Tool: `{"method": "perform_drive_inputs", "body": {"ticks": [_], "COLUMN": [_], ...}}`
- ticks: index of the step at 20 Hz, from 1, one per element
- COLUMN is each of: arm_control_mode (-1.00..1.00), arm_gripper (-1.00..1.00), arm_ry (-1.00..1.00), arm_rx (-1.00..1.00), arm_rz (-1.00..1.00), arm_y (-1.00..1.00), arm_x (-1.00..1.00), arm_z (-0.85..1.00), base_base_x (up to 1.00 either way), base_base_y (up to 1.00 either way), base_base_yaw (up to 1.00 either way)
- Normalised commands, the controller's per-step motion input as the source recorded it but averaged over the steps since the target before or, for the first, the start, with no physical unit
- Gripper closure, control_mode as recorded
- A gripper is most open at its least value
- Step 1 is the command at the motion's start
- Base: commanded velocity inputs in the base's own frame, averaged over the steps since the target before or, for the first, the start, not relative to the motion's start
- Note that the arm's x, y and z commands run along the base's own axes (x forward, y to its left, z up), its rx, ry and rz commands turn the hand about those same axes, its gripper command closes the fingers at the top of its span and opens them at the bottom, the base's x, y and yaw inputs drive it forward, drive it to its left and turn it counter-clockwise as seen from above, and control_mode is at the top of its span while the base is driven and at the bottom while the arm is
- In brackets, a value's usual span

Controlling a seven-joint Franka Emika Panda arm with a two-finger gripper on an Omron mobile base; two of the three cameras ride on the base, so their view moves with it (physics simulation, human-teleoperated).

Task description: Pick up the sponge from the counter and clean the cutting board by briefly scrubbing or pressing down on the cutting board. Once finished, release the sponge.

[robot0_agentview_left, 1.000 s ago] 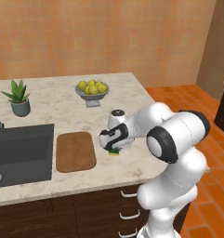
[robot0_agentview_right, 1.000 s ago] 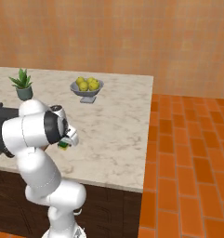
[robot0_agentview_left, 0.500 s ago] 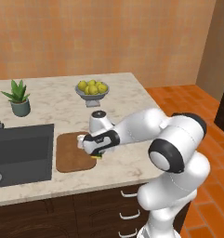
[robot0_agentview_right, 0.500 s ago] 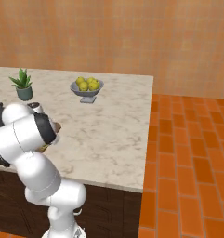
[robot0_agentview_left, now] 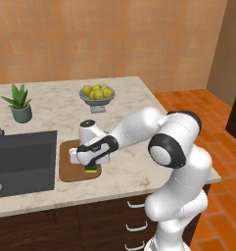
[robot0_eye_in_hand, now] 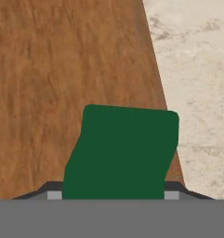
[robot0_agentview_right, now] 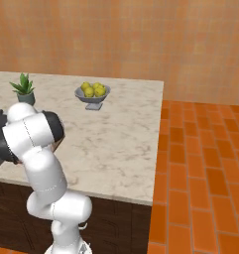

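The sponge, green on top and yellow below, is down on the right end of the brown wooden cutting board. My gripper is shut on it from above. In the hand view the green sponge sits between the two dark fingertips, with my gripper low over the cutting board. The board's right edge runs just beside the sponge, and the marbled counter lies past it. The counter carries the board near its front edge.
A dark sink basin lies just left of the board. A potted plant and a grey bowl of lemons stand farther back; both also appear in the right base view, plant and bowl. The counter ends at right above an orange tiled floor.
The arm has swung left with the sponge, from the counter right of the board to the board's right end, and has come lower. The jaws stayed shut on it.
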Motion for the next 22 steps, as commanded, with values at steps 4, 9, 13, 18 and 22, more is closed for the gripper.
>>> {"method": "perform_drive_inputs", "body": {"ticks": [4, 9, 13, 18, 22], "arm_control_mode": [-1.0, -1.0, -1.0, -1.0, -1.0], "arm_gripper": [1.0, 1.0, 1.0, 1.0, 1.0], "arm_ry": [0.01, 0.0, 0.0, 0.0, -0.01], "arm_rx": [0.0, 0.01, 0.0, -0.01, -0.03], "arm_rz": [0.05, 0.05, 0.05, 0.04, 0.0], "arm_y": [0.26, -0.27, -0.42, 0.33, 0.8], "arm_x": [0.0, -0.2, -0.35, -0.04, 0.0], "arm_z": [-0.24, -0.2, 0.0, -0.18, 0.0], "base_base_x": [0.0, 0.0, 0.0, 0.0, 0.0], "base_base_y": [0.0, 0.0, 0.0, 0.0, 0.0], "base_base_yaw": [0.0, 0.0, 0.0, 0.0, 0.0]}}
